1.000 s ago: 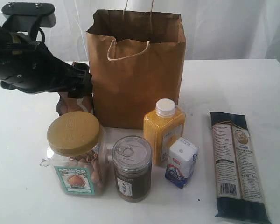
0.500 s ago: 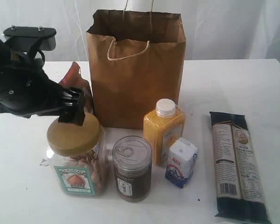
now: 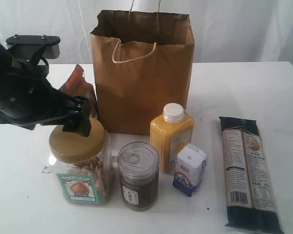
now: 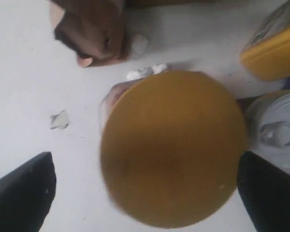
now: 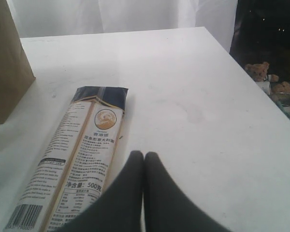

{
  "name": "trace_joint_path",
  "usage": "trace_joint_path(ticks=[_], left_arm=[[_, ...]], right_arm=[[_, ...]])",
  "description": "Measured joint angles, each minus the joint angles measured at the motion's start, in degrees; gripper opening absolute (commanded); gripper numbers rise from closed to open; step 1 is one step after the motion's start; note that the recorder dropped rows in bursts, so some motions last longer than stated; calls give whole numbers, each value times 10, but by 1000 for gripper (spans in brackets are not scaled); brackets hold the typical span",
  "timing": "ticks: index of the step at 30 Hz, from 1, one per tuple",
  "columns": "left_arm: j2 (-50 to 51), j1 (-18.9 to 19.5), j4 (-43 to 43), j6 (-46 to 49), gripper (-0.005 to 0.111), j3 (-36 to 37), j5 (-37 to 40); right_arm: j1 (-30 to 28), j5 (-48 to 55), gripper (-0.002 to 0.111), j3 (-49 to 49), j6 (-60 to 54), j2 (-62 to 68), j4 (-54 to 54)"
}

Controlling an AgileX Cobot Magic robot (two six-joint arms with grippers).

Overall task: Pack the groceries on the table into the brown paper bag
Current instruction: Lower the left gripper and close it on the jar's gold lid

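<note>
The clear jar (image 3: 80, 168) with its gold lid (image 4: 171, 145) stands at the front left of the table (image 3: 244, 87). My left gripper (image 3: 79, 119) hovers open just over the lid, its fingers (image 4: 21, 191) wide on either side and not touching. The brown foil pouch (image 3: 77, 87) stands behind the jar, beside the brown paper bag (image 3: 142, 73). The dark can (image 3: 138, 175), yellow bottle (image 3: 171, 136) and white-blue carton (image 3: 190, 168) stand in front of the bag. The noodle packet (image 5: 77, 154) lies flat next to my shut, empty right gripper (image 5: 144, 155).
Small scraps (image 4: 59, 119) lie on the tabletop near the jar. The can (image 4: 275, 133) and yellow bottle (image 4: 273, 46) stand close beside the jar. The table's edge (image 5: 232, 53) runs past the right gripper, with plush toys (image 5: 261, 72) beyond it.
My left arm has come down and forward from beside the pouch to over the jar's lid, uncovering the pouch. The groceries and bag have not moved.
</note>
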State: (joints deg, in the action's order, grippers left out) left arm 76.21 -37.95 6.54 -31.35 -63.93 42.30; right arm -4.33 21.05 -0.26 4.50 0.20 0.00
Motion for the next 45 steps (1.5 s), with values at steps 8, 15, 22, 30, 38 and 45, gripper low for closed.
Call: trace_joint_path(ticks=[8,15,22,30,38,45], left_arm=[[36,0,-94,106,105,-5,-35],[59,0,-75,117,105,-13,-72],[73,0,-8,131,105,-48,-20],[74,0,-23,190,105,-65,38],[75,0,-31,233,105,-65,31],[88,0,-35,288,105,-65,15]], right_arm=[[0,0,0,0,0,0,0],[0,0,0,0,0,0,0],[0,0,0,0,0,0,0],[0,0,0,0,0,0,0],[0,0,0,0,0,0,0],[0,0,0,0,0,0,0]])
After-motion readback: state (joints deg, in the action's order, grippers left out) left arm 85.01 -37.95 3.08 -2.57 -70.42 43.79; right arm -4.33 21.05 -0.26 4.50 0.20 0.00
